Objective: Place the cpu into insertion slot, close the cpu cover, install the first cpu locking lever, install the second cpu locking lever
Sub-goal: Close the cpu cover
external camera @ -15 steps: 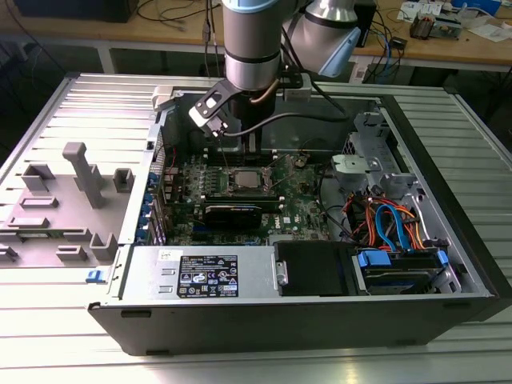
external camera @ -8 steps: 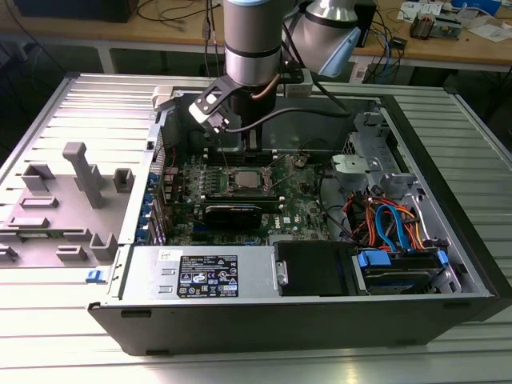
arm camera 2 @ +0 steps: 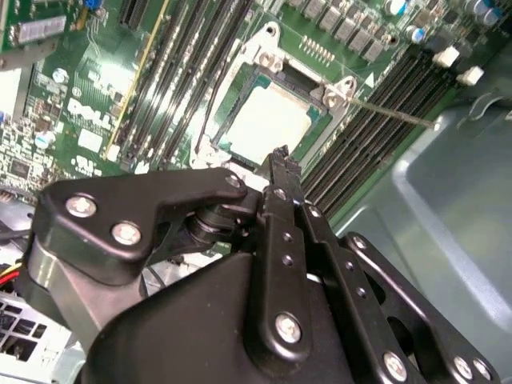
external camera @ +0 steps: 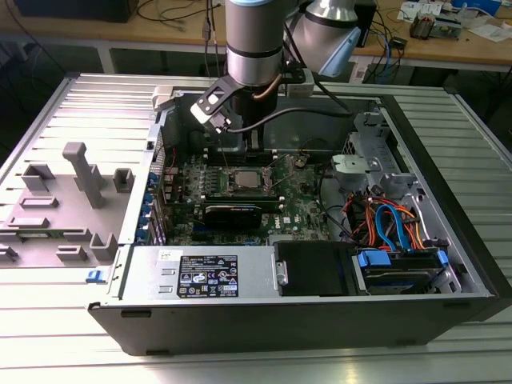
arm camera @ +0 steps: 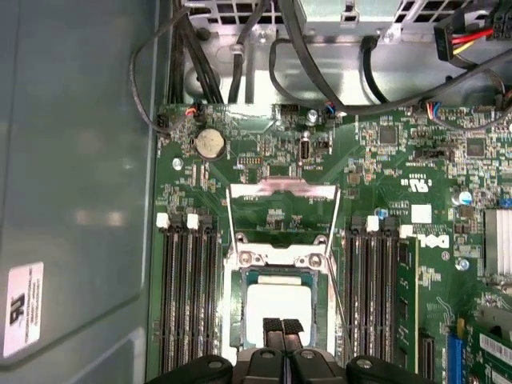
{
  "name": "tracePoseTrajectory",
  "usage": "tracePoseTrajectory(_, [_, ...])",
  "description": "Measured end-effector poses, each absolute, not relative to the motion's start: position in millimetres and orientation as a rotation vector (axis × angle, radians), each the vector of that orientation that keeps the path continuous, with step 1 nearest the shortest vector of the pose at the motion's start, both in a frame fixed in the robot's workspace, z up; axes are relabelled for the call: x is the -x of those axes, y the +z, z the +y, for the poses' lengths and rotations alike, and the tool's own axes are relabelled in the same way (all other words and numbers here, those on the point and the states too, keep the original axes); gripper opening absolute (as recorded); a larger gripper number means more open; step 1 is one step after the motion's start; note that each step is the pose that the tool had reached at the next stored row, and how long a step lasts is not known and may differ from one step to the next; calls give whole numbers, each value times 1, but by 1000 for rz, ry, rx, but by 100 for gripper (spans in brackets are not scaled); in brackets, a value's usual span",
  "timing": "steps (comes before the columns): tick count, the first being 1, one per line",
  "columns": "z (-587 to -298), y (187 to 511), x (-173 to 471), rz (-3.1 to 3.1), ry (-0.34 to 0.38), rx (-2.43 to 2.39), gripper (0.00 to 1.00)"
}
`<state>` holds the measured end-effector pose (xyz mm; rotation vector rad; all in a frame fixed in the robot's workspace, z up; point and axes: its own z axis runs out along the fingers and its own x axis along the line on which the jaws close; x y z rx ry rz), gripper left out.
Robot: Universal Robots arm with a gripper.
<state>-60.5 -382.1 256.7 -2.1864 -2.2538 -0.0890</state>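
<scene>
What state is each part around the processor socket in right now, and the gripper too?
cpu: seated in the slot.
insertion slot: filled by the cpu, uncovered.
cpu cover: open, swung back off the slot.
locking lever: unlatched, sticking out sideways.
gripper: shut, fingertips together over the cpu.
computer case: lying on its side, open on top.

We are seeing the cpu (arm camera: 278, 308) showing a smooth, pale metal top with a soft sheen. The cpu cover (arm camera: 282, 188) is glinting as bare bright metal. The gripper (arm camera: 282, 326) is looking matt black, the motherboard (arm camera: 384, 184) lacquered green, and the case wall (arm camera: 80, 160) dull grey sheet metal.
</scene>
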Motion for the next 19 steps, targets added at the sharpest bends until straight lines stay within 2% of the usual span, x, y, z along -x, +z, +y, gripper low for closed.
tracePoseTrajectory(19, [-382,262,37,-2256,-85,2188,11])
